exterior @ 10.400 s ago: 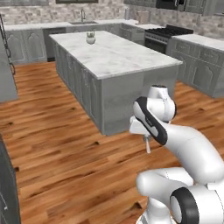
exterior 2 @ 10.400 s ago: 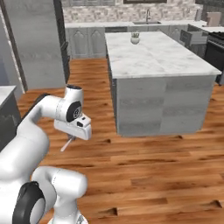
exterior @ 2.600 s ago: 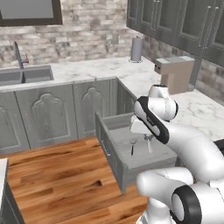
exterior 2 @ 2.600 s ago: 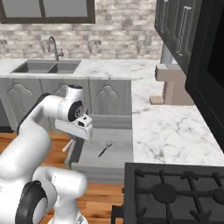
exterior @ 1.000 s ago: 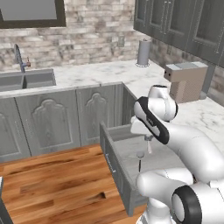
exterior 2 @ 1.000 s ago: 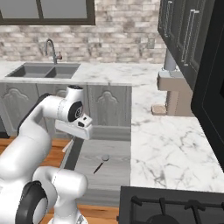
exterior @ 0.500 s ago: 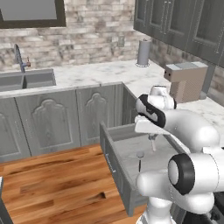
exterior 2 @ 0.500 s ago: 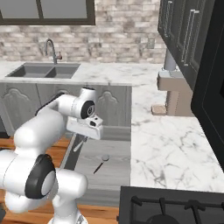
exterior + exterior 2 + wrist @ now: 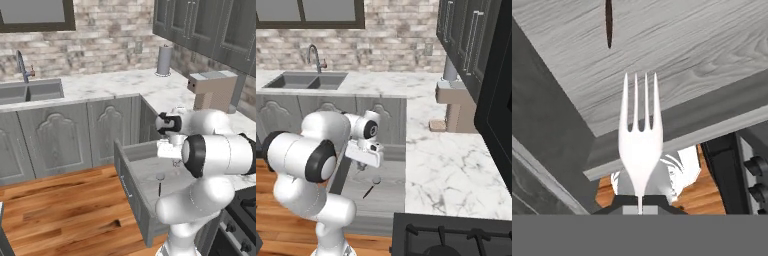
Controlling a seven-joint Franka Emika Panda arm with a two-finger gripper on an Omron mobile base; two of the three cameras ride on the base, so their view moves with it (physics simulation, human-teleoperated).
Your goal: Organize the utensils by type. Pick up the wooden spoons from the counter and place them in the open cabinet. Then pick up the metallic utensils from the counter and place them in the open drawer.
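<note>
My claw [image 9: 640, 207] is pinching the thin white fork [image 9: 640, 140] over the wide grey open drawer [image 9: 677, 60]; I'd lower closer beside the dark-handled spoon [image 9: 370, 187], then release gently.

I am seeing no readable text, label, brand, number or sign anywhere around me.
</note>
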